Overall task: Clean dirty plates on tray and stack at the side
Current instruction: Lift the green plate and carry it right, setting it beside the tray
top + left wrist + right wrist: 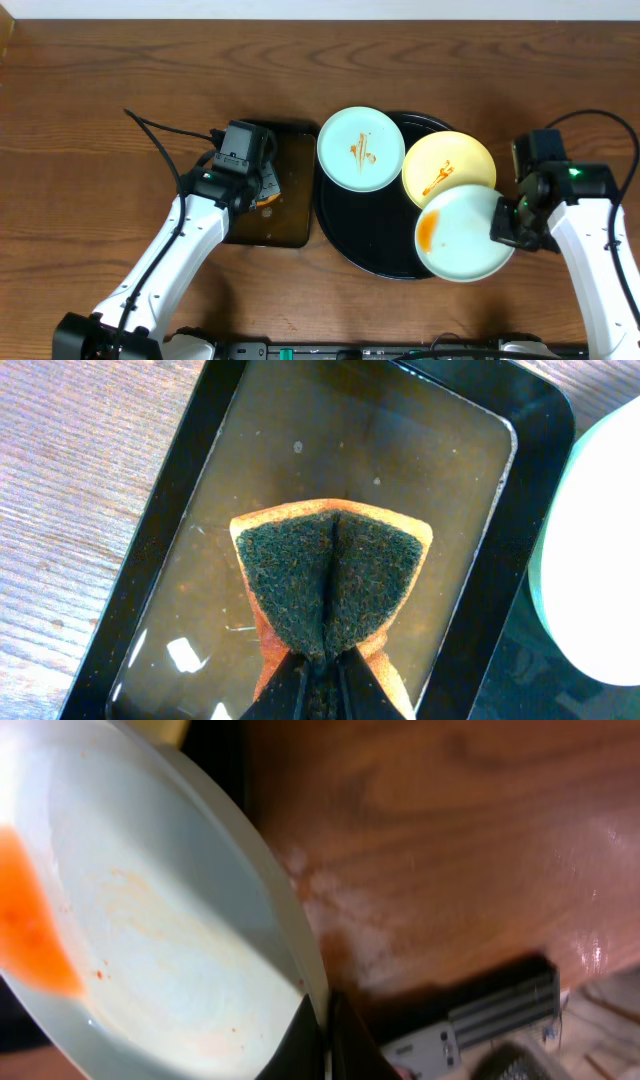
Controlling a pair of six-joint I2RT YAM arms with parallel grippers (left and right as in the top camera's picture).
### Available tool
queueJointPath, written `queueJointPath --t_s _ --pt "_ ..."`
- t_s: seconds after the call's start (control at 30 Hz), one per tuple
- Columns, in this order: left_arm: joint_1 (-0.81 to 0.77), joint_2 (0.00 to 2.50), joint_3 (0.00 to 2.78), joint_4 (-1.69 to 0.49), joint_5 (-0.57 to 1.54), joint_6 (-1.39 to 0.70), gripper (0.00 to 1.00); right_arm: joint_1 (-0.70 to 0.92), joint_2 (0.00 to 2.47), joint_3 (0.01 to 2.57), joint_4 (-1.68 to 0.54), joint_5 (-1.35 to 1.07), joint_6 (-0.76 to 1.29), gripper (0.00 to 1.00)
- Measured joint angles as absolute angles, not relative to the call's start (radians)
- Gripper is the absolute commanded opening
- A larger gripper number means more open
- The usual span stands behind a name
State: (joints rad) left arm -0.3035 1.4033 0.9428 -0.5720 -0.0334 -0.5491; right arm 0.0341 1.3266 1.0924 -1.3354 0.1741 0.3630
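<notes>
The large black tray holds a mint-blue plate with sauce streaks at its upper left and a yellow plate with a streak at its upper right. My right gripper is shut on the rim of a second mint-blue plate with an orange smear, held over the tray's right edge; it also shows in the right wrist view, pinched by the gripper. My left gripper is shut on a folded sponge with a dark green scouring face, over the small rectangular tray.
The small rectangular dark tray holds shallow water and lies left of the round tray. Brown wooden table all around. A cable runs from my left arm. Equipment sits at the table's front edge.
</notes>
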Motion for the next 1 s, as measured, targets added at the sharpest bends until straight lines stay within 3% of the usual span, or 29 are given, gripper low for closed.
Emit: queueJointPath --t_s 0.5,1.0 --pt "-0.303 1.404 0.943 -0.572 -0.033 -0.549 0.08 0.392 1.342 1.100 -1.090 0.518 0.378 0.01" --pt "-0.303 1.403 0.943 -0.572 -0.033 -0.549 0.08 0.637 1.348 1.101 -0.811 0.752 0.036 0.01"
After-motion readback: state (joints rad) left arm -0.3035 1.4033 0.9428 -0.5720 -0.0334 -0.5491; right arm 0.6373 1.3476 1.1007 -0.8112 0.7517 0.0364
